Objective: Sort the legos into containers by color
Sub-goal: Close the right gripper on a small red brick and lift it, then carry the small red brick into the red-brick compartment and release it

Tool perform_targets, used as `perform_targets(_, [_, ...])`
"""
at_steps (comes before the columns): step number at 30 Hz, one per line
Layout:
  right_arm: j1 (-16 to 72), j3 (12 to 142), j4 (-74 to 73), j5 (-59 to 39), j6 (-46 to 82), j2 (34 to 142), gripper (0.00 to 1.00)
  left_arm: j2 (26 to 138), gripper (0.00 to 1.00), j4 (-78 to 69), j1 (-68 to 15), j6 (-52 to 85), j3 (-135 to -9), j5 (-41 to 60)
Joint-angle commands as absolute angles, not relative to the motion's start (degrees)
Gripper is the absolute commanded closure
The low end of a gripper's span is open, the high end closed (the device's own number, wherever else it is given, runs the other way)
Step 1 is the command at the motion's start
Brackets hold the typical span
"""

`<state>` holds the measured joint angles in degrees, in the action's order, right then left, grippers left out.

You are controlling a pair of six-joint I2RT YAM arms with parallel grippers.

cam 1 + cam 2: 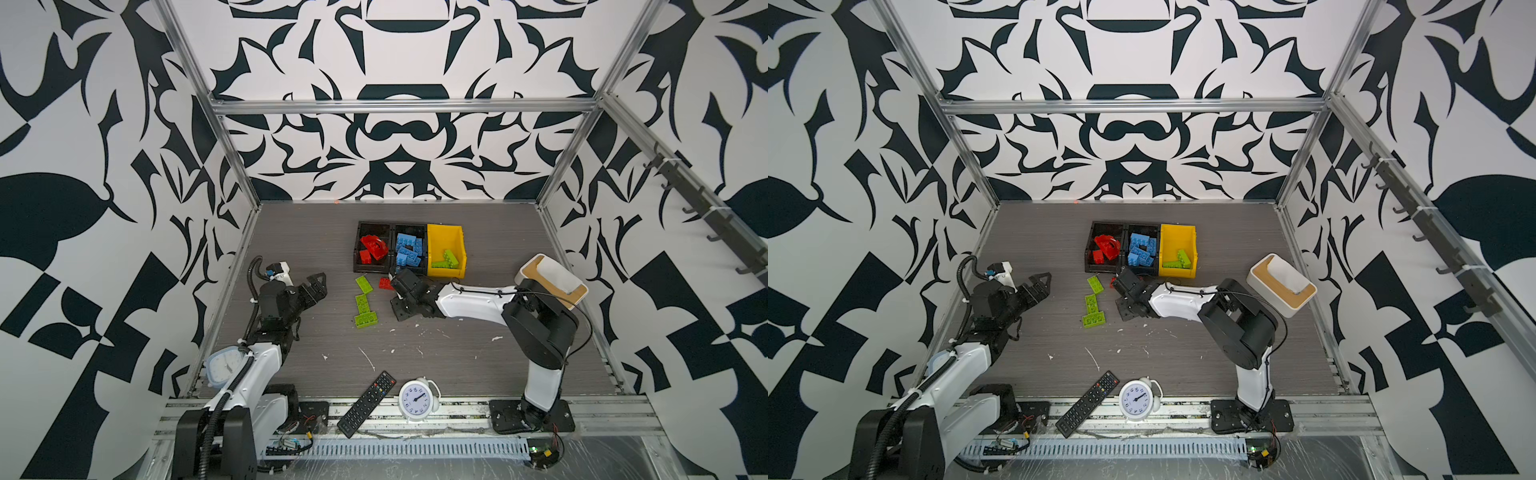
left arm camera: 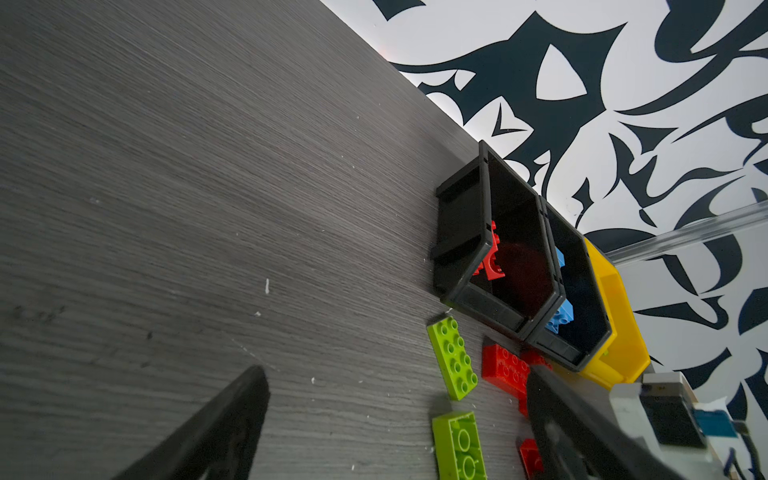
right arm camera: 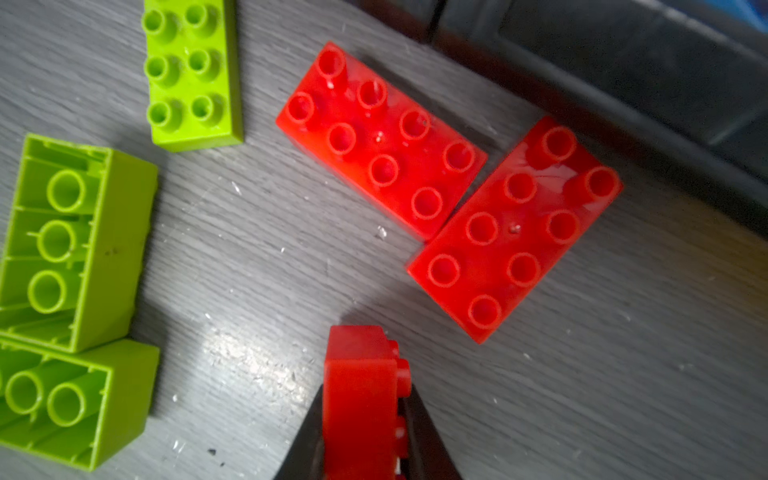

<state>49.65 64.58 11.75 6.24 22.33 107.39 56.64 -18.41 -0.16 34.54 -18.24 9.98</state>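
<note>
The right arm stands at the front right of the desk. It goes up from its foot and bends at a big black elbow. Then its white part reaches low and flat to the left, toward the middle. Its tip ends just in front of the black bins.

The right jaws are shut tight on a small red brick, with one jaw on each side of it. I cannot tell if the brick is touching the desk.

Close by, two more red bricks lie flat with their bumps up. They touch at a corner, right beside the black bin wall. Three green bricks lie a little farther to the left. One has its bumps up, and two lie upside down and show their hollow bottoms.

The left arm is folded up on the left side of the desk, with its elbow bent. The left jaws point toward the middle, near the green bricks but not touching them. They are wide open and hold nothing.

At the back, one black bin holds red pieces and the other holds blue pieces. The yellow bin sits right beside them and holds green pieces.
</note>
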Motion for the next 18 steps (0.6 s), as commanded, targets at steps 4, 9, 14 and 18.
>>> perform_targets(4, [49.87,69.07,11.70,5.89,20.49,102.84,0.80,55.89,0.00,-18.13,0.00,34.50,-19.51,9.34])
perform_targets(9, [49.21,75.85,12.82,6.02,17.70,104.41,0.80,55.79,0.00,-18.11,0.00,34.56,-19.51,9.42])
perform_targets(14, [48.00,84.18,11.95,5.65,15.24,108.85,0.80,55.89,0.01,-18.11,0.00,34.46,-19.58,9.32])
perform_targets(18, [46.44,90.45,9.91,4.92,14.05,113.69,0.79,55.70,0.01,-18.06,0.00,34.39,-19.52,9.13])
